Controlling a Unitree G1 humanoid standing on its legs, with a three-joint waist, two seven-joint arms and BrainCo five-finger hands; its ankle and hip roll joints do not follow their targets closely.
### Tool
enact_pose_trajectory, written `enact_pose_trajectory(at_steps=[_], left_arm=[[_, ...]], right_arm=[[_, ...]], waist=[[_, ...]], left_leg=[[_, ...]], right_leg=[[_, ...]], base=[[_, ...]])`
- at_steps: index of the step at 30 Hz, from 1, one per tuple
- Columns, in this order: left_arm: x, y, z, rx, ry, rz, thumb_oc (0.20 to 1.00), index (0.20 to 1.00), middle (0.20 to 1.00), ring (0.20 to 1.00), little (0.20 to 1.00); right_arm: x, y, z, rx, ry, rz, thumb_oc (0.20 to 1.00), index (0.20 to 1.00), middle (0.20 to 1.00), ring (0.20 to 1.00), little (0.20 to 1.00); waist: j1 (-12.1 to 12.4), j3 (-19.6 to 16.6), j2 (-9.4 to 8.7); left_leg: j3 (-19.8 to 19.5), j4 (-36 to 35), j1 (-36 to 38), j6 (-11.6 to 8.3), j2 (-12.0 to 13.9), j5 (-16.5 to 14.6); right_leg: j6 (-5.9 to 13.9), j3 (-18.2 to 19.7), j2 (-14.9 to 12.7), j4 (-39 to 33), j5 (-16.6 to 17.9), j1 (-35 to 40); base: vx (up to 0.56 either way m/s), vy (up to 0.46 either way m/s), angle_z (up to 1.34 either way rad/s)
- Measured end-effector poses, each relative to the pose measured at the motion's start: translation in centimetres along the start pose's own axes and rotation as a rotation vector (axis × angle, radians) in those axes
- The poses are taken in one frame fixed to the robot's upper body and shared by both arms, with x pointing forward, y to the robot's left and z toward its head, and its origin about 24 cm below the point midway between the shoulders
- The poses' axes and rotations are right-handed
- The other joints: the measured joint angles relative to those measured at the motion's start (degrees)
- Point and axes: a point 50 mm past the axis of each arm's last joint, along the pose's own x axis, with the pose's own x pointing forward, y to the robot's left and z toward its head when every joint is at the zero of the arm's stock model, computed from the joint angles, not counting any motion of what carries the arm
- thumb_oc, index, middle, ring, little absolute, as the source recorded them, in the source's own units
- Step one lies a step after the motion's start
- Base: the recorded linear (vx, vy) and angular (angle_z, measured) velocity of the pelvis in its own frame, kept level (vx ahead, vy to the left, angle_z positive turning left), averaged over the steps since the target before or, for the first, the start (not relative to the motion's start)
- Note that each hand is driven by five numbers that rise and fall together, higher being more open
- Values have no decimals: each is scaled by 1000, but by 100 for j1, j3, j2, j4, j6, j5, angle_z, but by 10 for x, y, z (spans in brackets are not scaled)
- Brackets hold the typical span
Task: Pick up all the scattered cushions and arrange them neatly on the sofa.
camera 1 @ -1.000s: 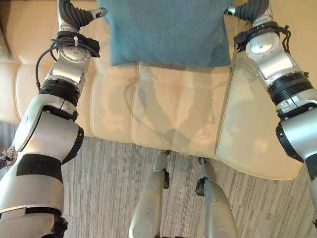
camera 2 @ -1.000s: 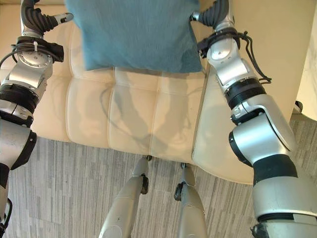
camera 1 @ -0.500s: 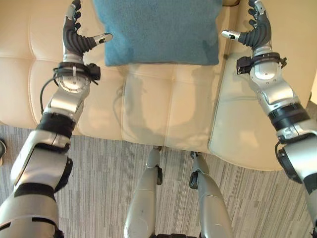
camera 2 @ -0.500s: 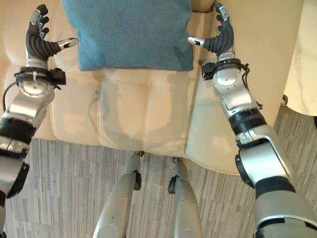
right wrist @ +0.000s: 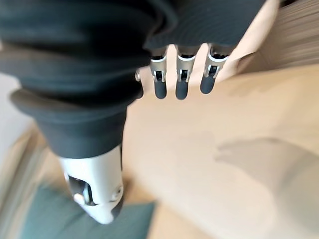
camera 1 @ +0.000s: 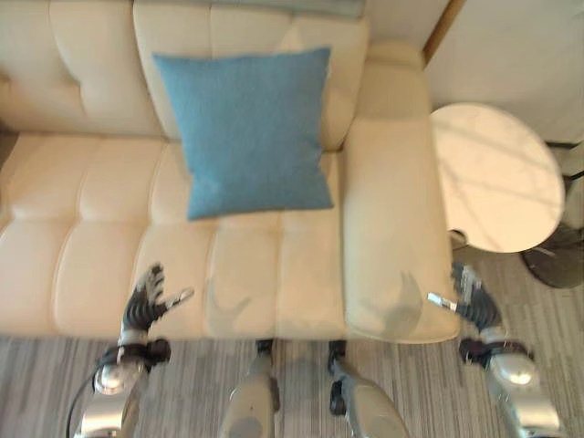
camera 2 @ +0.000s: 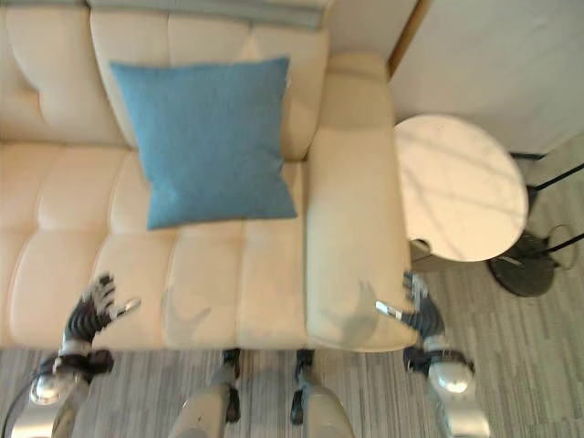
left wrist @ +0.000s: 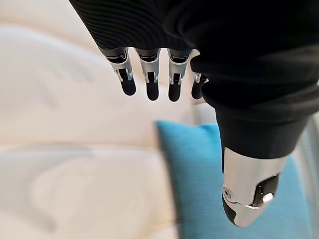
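From the left eye view, a blue cushion (camera 1: 249, 130) leans upright against the backrest of a cream sofa (camera 1: 82, 228), its lower edge on the seat beside the armrest (camera 1: 388, 228). The left hand (camera 1: 146, 304) and right hand (camera 1: 470, 297) hover low near the sofa's front edge, fingers spread and empty, both well apart from the cushion. A round white side table (camera 1: 495, 173) stands just beside the armrest on the striped grey floor (camera 1: 182, 388).

In the right eye view, the same cushion sits against the backrest, the hands low at either side.

The left wrist view shows straight fingers (left wrist: 151, 82) and the cushion beyond them.

The right wrist view shows straight fingers (right wrist: 181, 83) over cream upholstery
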Motion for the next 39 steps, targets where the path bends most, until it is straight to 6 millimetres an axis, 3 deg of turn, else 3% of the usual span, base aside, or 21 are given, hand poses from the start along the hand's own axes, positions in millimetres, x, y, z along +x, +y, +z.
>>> enact_pose_trajectory(at_steps=[2, 5, 7, 9, 10, 12, 14, 16, 18, 19, 20, 21, 22, 24, 25, 26, 27, 29, 32, 34, 39], left_arm=[[-10, 3, -30, 57, 126, -4, 1000, 1000, 1000, 1000, 1000], [-30, 3, -70, 137, 304, -34, 1000, 1000, 1000, 1000, 1000], [-31, 5, -73, 154, 324, -35, 1000, 1000, 1000, 1000, 1000], [-23, 1, -65, 180, 292, -48, 1000, 1000, 1000, 1000, 1000], [-16, -5, -57, 176, 250, -59, 1000, 1000, 1000, 1000, 1000], [-12, -6, -49, 183, 219, -61, 1000, 1000, 1000, 1000, 1000], [-8, -3, -45, 206, 205, -58, 1000, 1000, 1000, 1000, 1000], [-8, -3, -45, 208, 211, -49, 1000, 1000, 1000, 1000, 1000], [-7, -16, -48, 189, 211, -75, 1000, 1000, 1000, 1000, 1000], [-8, -29, -49, 157, 209, -97, 1000, 1000, 1000, 1000, 1000], [-15, -33, -58, 145, 237, -105, 1000, 1000, 1000, 1000, 1000], [-19, -37, -61, 138, 245, -111, 1000, 1000, 1000, 1000, 1000], [-22, -38, -66, 138, 266, -109, 1000, 1000, 1000, 1000, 1000], [-25, -40, -71, 141, 286, -116, 1000, 1000, 1000, 1000, 1000], [-25, -39, -71, 143, 286, -113, 1000, 1000, 1000, 1000, 1000], [-24, -35, -70, 155, 285, -110, 1000, 1000, 1000, 1000, 1000], [-24, -31, -69, 156, 281, -100, 1000, 1000, 1000, 1000, 1000], [-19, -33, -64, 144, 261, -94, 1000, 1000, 1000, 1000, 1000], [-8, -40, -52, 123, 218, -99, 1000, 1000, 1000, 1000, 1000], [-1, -43, -44, 117, 186, -102, 1000, 1000, 1000, 1000, 1000], [-6, -39, -50, 126, 211, -97, 1000, 1000, 1000, 1000, 1000]], right_arm=[[-10, 4, -39, -25, 168, 15, 1000, 1000, 1000, 1000, 1000], [-20, 12, -67, -69, 306, 59, 1000, 1000, 1000, 1000, 1000], [-25, 15, -72, -100, 328, 80, 1000, 1000, 1000, 1000, 1000], [-23, 15, -73, -106, 332, 73, 1000, 1000, 1000, 1000, 1000], [-25, 14, -77, -110, 352, 73, 1000, 1000, 1000, 1000, 1000], [-26, 17, -80, -112, 362, 81, 1000, 1000, 1000, 1000, 1000], [-25, 16, -78, -113, 353, 75, 1000, 1000, 1000, 1000, 1000], [-15, 16, -69, -120, 318, 59, 1000, 1000, 1000, 1000, 1000], [-10, 12, -64, -129, 302, 43, 1000, 1000, 1000, 1000, 1000], [-6, 8, -59, -141, 284, 26, 1000, 1000, 1000, 1000, 1000], [-5, 4, -57, -153, 278, 19, 1000, 1000, 1000, 1000, 1000], [-4, -2, -53, -178, 268, 16, 1000, 1000, 1000, 1000, 1000], [-3, -7, -52, -187, 268, 1, 1000, 1000, 1000, 1000, 1000], [-8, -17, -56, -217, 293, -25, 1000, 1000, 1000, 1000, 1000], [-8, -16, -55, -214, 289, -27, 1000, 1000, 1000, 1000, 1000], [-6, -12, -54, -203, 281, -19, 1000, 1000, 1000, 1000, 1000], [-8, -11, -53, -202, 270, -16, 1000, 1000, 1000, 1000, 1000], [-6, -13, -50, -203, 261, -21, 1000, 1000, 1000, 1000, 1000], [1, -9, -44, -194, 236, -17, 1000, 1000, 1000, 1000, 1000], [0, -7, -46, -190, 247, -13, 1000, 1000, 1000, 1000, 1000], [-5, -8, -52, -191, 267, -12, 1000, 1000, 1000, 1000, 1000]], waist=[[-111, -208, -38], [-194, -483, -16], [-248, -529, -54], [-263, -447, 117], [-251, -409, 262], [-173, -411, 342], [-79, -404, 340], [-41, -376, 356], [153, -396, 423], [127, -357, 677], [238, -344, 862], [282, -331, 993], [274, -298, 1036], [222, -313, 971], [163, -279, 850], [85, -312, 500], [27, -323, 294], [-120, -349, 386], [-116, -325, 495], [-114, -327, 504], [-110, -439, 558]], left_leg=[[164, 17, 265, -19, -29, -27], [619, -16, 591, 86, -11, -186], [841, 8, 642, 101, -27, -190], [920, -6, 538, 446, 104, -27], [886, -6, 472, 492, 278, 9], [783, 59, 398, 454, 484, 171], [593, 81, 294, 425, 573, 253], [519, 146, 124, 141, 593, 513], [357, 171, -52, -83, 676, 684], [178, 181, -260, -336, 890, 576], [60, 171, -327, -290, 973, 413], [-132, 291, -467, -499, 1098, 807], [-257, 396, -582, -540, 1142, 902], [-546, 656, -699, -699, 846, 738], [-670, 888, -705, -707, 660, 566], [-591, 1316, -669, -504, 265, 44], [-600, 1515, -294, -473, 24, -242], [-669, 1035, 321, -403, -1, -320], [-632, 636, 529, -238, 151, -408], [-635, 509, 544, -128, 169, -517], [-622, 230, 625, -117, 157, -510]], right_leg=[[37, 190, -3, 19, 30, 103], [90, 514, -23, -22, 53, 223], [286, 455, -92, 25, 119, 121], [412, 256, -89, 326, -89, 0], [482, 45, -70, 1270, -373, -279], [586, 222, -50, 3248, -1044, -510], [739, 344, 12, 3587, -1309, -253], [545, 361, 96, 3501, -1865, -6], [-211, 128, 291, 2132, -2074, 582], [-424, 140, 525, 1936, -2010, 498], [-506, 129, 740, 2034, -1815, 357], [-565, 131, 855, 2216, -1786, 171], [-648, 110, 872, 2330, -1865, 73], [-1048, -50, 712, 2643, -1899, -248], [-974, -64, 573, 2642, -1796, -279], [-912, 86, 277, 2523, -1692, -311], [-819, 193, 119, 2236, -1442, -316], [-715, 230, 185, 2010, -1262, -300], [-506, 170, 322, 1872, -1165, -264], [-506, 131, 320, 1829, -1154, -239], [-376, 102, 297, 1453, -979, -68]], base=[[-83, 125, -43], [-167, 56, -72], [-411, 13, -64], [-302, 8, -23], [-346, -23, 17], [-277, -41, 26], [-296, -188, 24], [-328, -262, 27], [-300, -196, 20], [-378, -150, 10], [-519, -179, 6], [-248, -43, -22], [-412, -69, -4], [-342, -38, 14], [-209, -27, 14], [-182, -37, 9], [-218, -31, 1], [-80, 25, 1], [-11, 35, -9], [0, 17, 11], [13, 34, 12]])
